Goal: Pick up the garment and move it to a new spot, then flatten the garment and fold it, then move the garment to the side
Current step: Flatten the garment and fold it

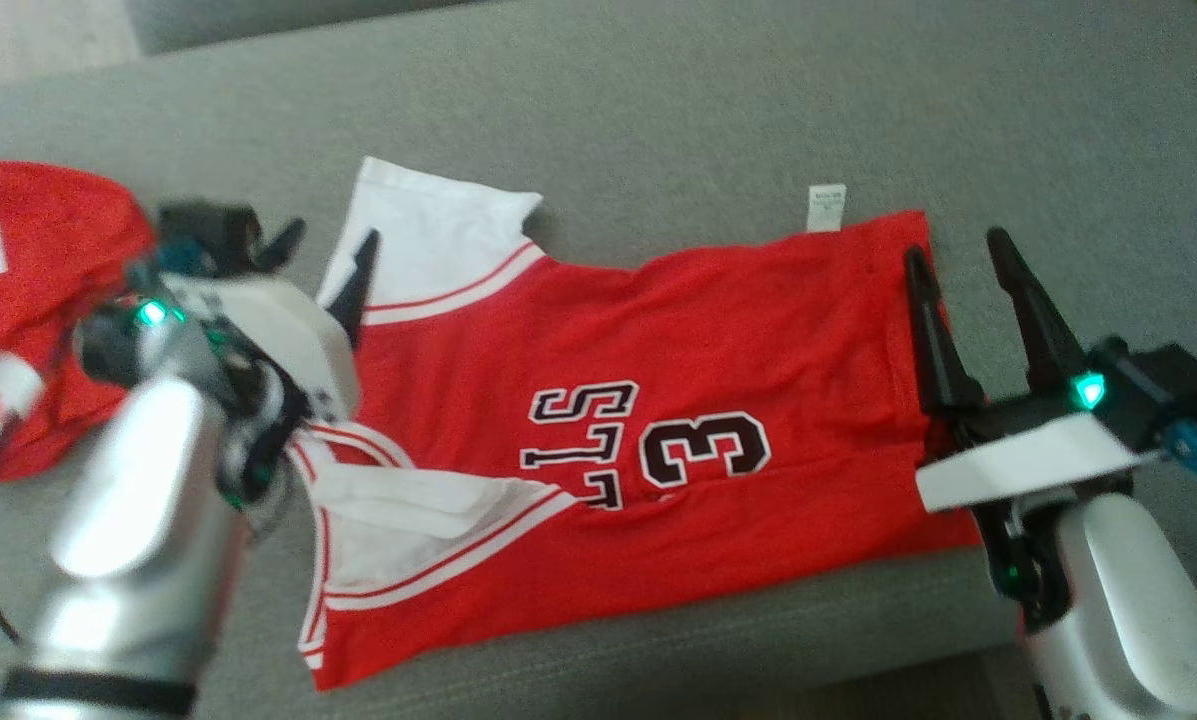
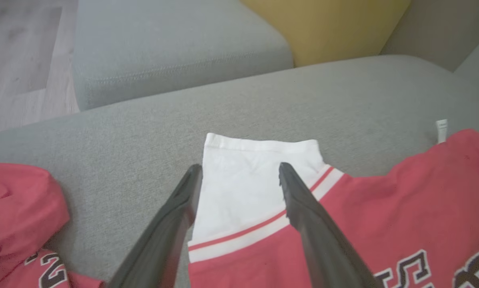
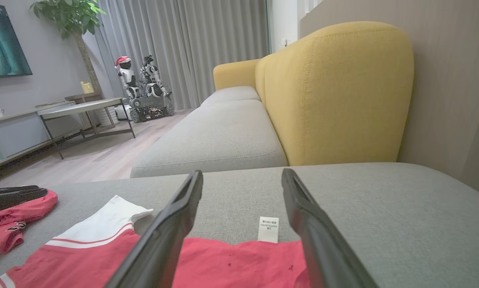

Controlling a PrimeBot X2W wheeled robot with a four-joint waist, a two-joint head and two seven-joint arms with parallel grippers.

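The garment (image 1: 658, 400), a red jersey with white sleeves and black lettering, lies spread out and mostly flat on the grey sofa cushion (image 1: 658, 120). Its nearer sleeve is folded in over the chest. My left gripper (image 1: 330, 240) hangs open over the farther white sleeve (image 2: 243, 188), one finger at its left edge and the other over the sleeve itself, holding nothing. My right gripper (image 1: 956, 245) is open at the hem end, its fingers above the red edge near the white label (image 3: 268, 229). In the right wrist view the jersey (image 3: 231, 260) lies under the open gripper (image 3: 242, 173).
A second red garment (image 1: 28, 280) lies bunched at the far left of the cushion. The yellow backrest (image 3: 335, 92) rises behind the seat. Another grey cushion (image 2: 163, 52) and wooden floor lie beyond. The cushion's front edge (image 1: 758, 650) runs just below the jersey.
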